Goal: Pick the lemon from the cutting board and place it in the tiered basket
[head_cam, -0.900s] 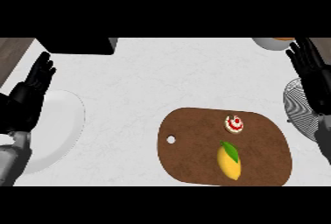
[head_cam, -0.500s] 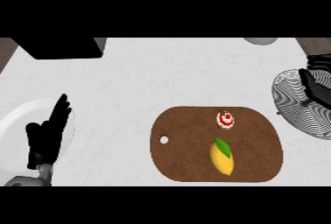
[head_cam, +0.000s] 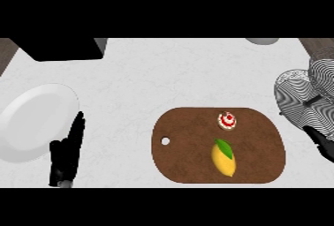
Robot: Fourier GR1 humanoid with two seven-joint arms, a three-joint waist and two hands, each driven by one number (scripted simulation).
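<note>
One lemon (head_cam: pixel 224 159) lies on the cutting board (head_cam: pixel 189 150), in its lower middle part, green leaf pointing up toward a small red-and-white cupcake (head_cam: pixel 228 121) that sits near the board's upper edge, a little apart from the fruit. Nothing touches the lemon. Off the board's right edge stands the tiered basket (head_cam: pixel 301 90), striped wire, partly cut by the view's border.

What I worry about: the lemon is rounded and could roll away on the smooth board if my fingers meet it off-centre, and a wide reach from above might brush the cupcake. The basket's tiers overlap from this angle, so I could misjudge which level I am over at release.

My right hand (head_cam: pixel 324 143) shows only as a dark sliver just off the board's right edge; I cannot tell how it is set. My left hand (head_cam: pixel 67 152) rests well off the board's left side, fingers straight and together, holding nothing, beside a white plate (head_cam: pixel 32 119).
</note>
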